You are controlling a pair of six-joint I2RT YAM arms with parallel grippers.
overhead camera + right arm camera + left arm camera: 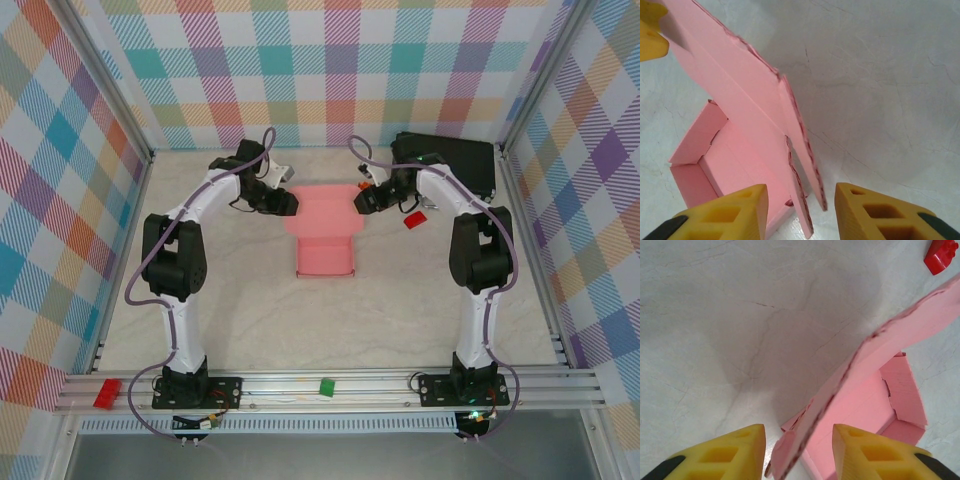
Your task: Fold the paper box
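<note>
Two grippers of mine met at the paper box point(325, 235), which lay on the table point(400, 310) midway between its left and right edges and nearer the far edge than the near one. The box was pink card, partly folded: a shallow tray with low upright walls toward the near side, and a broad flap toward the far side.

Left wrist view: my left gripper point(285, 205) point(799, 432) was at the left end of that flap. Its yellow fingers point(730, 450) stood apart with the ragged edge of the card point(865, 405) between them and a gap showing on either side.

Right wrist view: my right gripper point(365, 198) point(800, 192) was at the right end of the flap. Its jaws were likewise spread, and the flap's tabs point(740, 150) hung between the fingers point(875, 210) without clear contact.

Other items: a black case point(455, 160) lay in the far right corner. A small red piece point(413, 219) point(941, 255) sat on the table just right of the box. A red block point(107, 392) and a green block point(327, 386) rested on the rail point(400, 385) along the near edge.
</note>
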